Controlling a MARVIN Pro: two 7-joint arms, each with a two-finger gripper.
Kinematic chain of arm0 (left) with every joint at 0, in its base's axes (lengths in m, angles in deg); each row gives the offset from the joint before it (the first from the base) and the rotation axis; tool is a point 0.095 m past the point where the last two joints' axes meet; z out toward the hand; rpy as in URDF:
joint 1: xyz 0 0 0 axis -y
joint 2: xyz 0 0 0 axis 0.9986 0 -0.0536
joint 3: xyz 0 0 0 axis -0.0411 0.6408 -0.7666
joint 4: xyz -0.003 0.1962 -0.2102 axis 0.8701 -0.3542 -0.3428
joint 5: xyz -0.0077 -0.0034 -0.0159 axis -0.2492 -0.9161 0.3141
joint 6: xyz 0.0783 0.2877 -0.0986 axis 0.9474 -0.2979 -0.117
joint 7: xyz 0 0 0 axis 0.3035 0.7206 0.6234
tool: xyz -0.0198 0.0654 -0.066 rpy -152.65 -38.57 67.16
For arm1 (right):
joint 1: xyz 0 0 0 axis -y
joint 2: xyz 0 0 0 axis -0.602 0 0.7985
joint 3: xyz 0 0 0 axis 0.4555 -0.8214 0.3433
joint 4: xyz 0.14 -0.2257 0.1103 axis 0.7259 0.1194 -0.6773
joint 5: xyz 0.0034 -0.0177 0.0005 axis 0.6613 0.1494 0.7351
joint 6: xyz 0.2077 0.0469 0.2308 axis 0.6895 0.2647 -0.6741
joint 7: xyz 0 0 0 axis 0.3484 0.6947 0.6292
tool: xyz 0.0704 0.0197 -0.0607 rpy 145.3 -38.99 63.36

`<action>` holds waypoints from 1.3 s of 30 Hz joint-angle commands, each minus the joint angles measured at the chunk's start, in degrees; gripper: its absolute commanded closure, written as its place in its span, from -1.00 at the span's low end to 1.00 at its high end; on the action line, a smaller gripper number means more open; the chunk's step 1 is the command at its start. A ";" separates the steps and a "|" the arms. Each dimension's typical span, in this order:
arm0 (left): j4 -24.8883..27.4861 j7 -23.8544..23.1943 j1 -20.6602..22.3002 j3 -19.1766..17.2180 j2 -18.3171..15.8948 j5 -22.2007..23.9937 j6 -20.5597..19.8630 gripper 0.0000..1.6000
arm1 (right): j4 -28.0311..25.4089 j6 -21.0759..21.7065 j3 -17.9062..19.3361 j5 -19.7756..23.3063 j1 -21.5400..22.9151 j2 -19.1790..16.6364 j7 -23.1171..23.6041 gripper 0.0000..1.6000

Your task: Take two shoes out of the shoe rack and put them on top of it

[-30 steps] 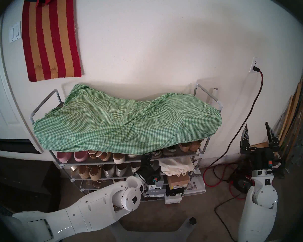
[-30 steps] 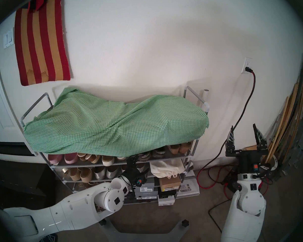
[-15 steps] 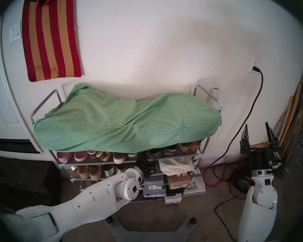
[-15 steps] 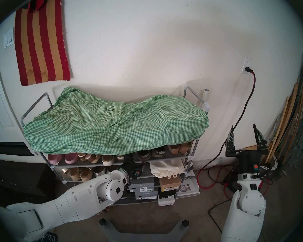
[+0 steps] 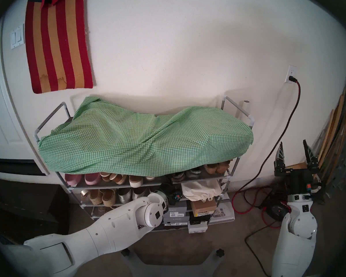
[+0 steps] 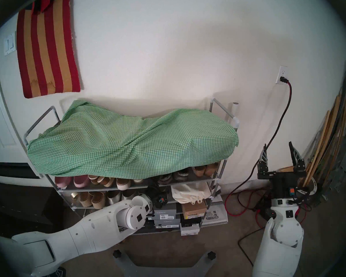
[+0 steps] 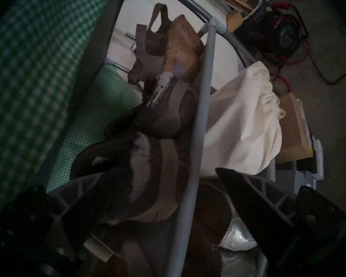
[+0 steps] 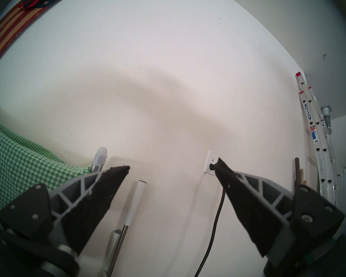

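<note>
Counting: two arms, two grippers, one shoe rack [image 5: 227, 177], five shelves or so.
Cloth: one green gingham cloth [image 5: 144, 138] draped over the rack's top.
Clogs: two dark brown clogs [image 7: 148, 182], side by side on the second shelf, right of centre, behind the front rail.
Left gripper [image 7: 158, 190]: at that shelf's front, fingers spread wide, one on either side of the nearer clog; contact unclear.
Right gripper [image 5: 293, 150]: raised beside the rack, fingers apart, empty.
Neighbours: one cream bag [image 5: 200, 190], two silver flats [image 5: 131, 194].
</note>
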 commanded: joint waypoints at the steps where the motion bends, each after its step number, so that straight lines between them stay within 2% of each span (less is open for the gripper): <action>1: -1.83 1.01 -0.05 0.89 2.88 -0.61 -0.93 -1.00 | 0.00 0.00 -0.09 -0.01 -0.06 -0.10 -0.03 -1.00; 8: -7.07 3.69 1.81 -0.17 4.49 -1.03 -1.76 -1.00 | 0.00 0.00 -0.09 -0.01 -0.07 -0.10 -0.03 -1.00; 19: -11.23 5.13 3.43 -1.50 6.33 -0.79 -1.21 -1.00 | 0.00 0.00 -0.09 -0.02 -0.07 -0.10 -0.04 -1.00; 27: -10.74 7.25 4.09 -1.94 7.38 -1.05 -1.46 -1.00 | 0.00 0.00 -0.09 -0.01 -0.06 -0.10 -0.03 -1.00; 39: -10.71 6.26 5.80 -1.94 9.52 -0.29 -1.71 -1.00 | 0.00 0.00 -0.08 -0.01 -0.06 -0.09 -0.02 -1.00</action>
